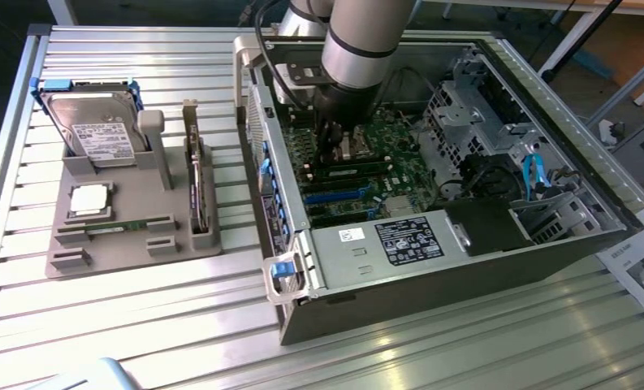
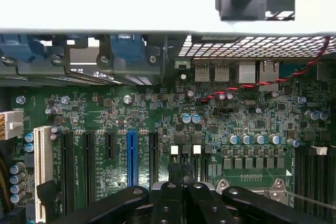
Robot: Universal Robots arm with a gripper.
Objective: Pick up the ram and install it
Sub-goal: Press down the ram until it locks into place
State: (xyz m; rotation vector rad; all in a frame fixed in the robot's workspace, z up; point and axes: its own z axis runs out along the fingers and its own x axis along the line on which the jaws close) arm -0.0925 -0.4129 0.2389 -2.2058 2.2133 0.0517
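Nearest lies the ribbed aluminium counter (image 1: 137, 325), glossy and grooved. On it, toward the exterior view's left, sits a matte grey moulded holder (image 1: 137, 203) carrying a square silver-topped processor (image 1: 90, 199), a label-faced hard drive (image 1: 103, 134) standing up, and a dark card (image 1: 197, 183) on edge.

Beside it the open computer case (image 1: 430, 276) shows thin sheet-steel walls with hard edges. A boxy silver-grey power supply (image 1: 408, 240) fills its near end; beyond that lies the green motherboard (image 2: 157, 114), crowded with small cylindrical capacitors, long black slots and one blue slot (image 2: 131, 156).

The gripper (image 1: 338, 154) (image 2: 182, 192) is down inside the case, just over the narrow memory slots with their white latches (image 2: 175, 149). Whether it is clenched or released I cannot tell. The ram (image 1: 356, 168) appears as a thin dark-and-green stick; whether it is fully seated in those slots I cannot tell either.

The risks, as I judge them: a slight tilt or offset would set the stick's edge on the slot wall instead of in the groove, and pressing then could flex the thin board or bend contacts; latches not swung out would block it; the arm's bulk stands close to the case's rear wall and to the twisted red-black wire (image 2: 252, 85), which could snag.
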